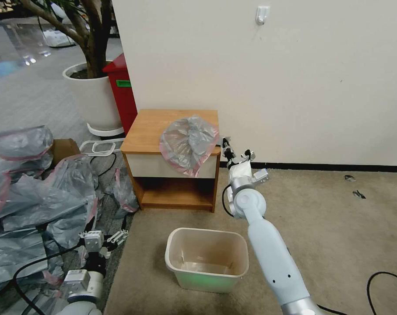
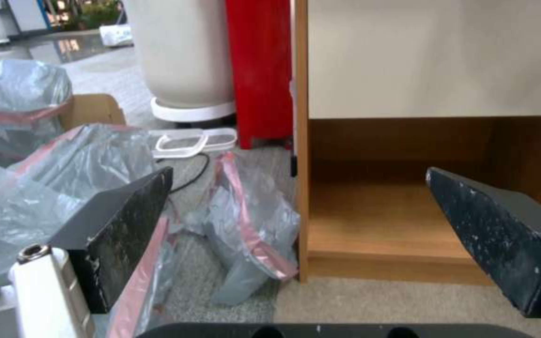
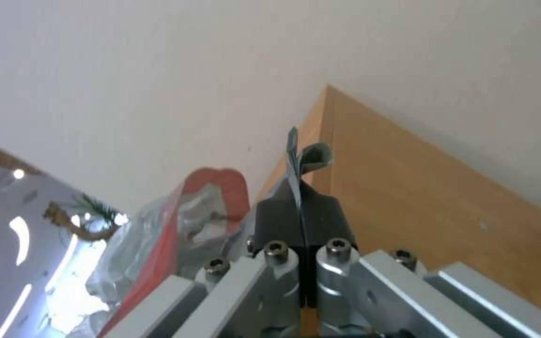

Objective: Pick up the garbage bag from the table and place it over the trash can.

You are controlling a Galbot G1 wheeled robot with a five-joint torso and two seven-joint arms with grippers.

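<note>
Left gripper (image 1: 105,245), fingers spread, idles low beside the heap of bags (image 1: 32,197). Garbage bag (image 1: 188,144) drapes the table's (image 1: 150,127) front edge; right gripper (image 1: 228,148) pinches its right edge (a thin fold). Risk: film slipping free when lifted toward the trash can (image 1: 207,259).
</note>
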